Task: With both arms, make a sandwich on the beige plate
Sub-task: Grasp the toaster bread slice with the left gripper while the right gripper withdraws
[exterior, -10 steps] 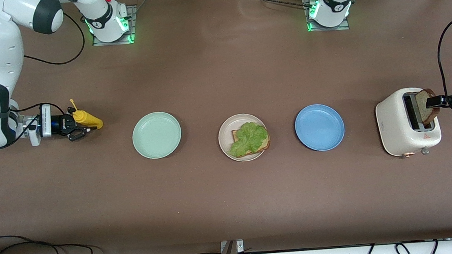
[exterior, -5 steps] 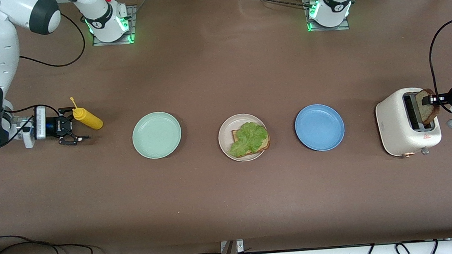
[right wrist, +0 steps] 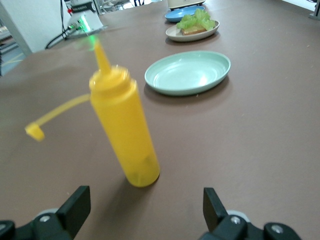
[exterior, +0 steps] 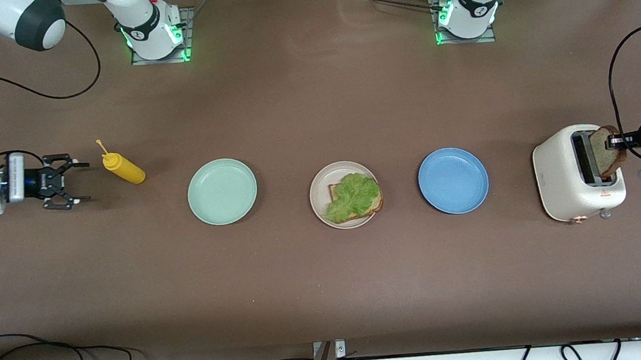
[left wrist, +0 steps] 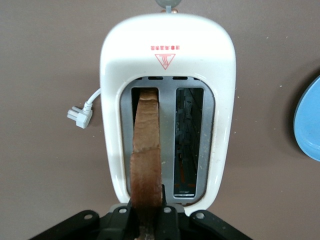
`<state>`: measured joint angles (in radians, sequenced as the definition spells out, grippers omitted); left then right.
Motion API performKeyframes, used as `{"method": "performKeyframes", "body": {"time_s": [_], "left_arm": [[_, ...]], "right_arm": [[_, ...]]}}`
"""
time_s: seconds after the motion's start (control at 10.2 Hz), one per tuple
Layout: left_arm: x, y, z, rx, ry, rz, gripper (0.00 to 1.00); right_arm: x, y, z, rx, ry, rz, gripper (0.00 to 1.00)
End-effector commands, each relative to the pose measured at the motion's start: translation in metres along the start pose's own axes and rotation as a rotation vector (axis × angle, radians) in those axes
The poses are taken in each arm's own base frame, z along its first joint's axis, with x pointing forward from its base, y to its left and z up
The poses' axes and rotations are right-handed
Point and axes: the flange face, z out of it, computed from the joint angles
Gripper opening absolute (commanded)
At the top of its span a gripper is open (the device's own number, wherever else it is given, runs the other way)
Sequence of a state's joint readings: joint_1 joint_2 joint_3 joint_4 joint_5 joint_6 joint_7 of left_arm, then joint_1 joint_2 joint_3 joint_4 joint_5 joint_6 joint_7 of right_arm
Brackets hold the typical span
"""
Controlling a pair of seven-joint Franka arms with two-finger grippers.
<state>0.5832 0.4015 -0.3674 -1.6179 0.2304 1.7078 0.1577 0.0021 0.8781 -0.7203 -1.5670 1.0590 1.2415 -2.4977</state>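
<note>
Left wrist view: we are pinching a bread slice (left wrist: pixel 146 160) in the toaster (left wrist: pixel 167 65) with our left gripper (left wrist: pixel 146 220).

Our left gripper's jaws are pressing tight on the brown slice's upper edge while the slice is standing upright in one slot of the cream toaster, at the left arm's end of the table (exterior: pixel 306 285). Our right gripper (exterior: pixel 78 181) is hanging low at the right arm's end, its fingers (right wrist: pixel 75 205) spreading wide and gripping nothing, with the yellow squeeze bottle (exterior: pixel 124 168) standing upright just in front of it, apart from both fingers. We are seeing three plates lying in a row between the bottle and the toaster: the mint green plate (exterior: pixel 222 191), then the beige plate (exterior: pixel 318 192) carrying one bread slice topped with a lettuce leaf (exterior: pixel 352 197), then the blue plate (exterior: pixel 453 180) nearest the toaster.
</note>
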Motion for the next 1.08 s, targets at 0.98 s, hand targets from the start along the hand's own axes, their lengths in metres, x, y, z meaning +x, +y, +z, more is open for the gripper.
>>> {"method": "performKeyframes", "body": {"time_s": [0.98], "left_arm": [[-0.017,0.176,-0.122,-0.314,0.001,0.227,0.0]], "right_arm": [[0.332,0.046,-0.039,-0.14,-0.406,1.156,1.0]]}}
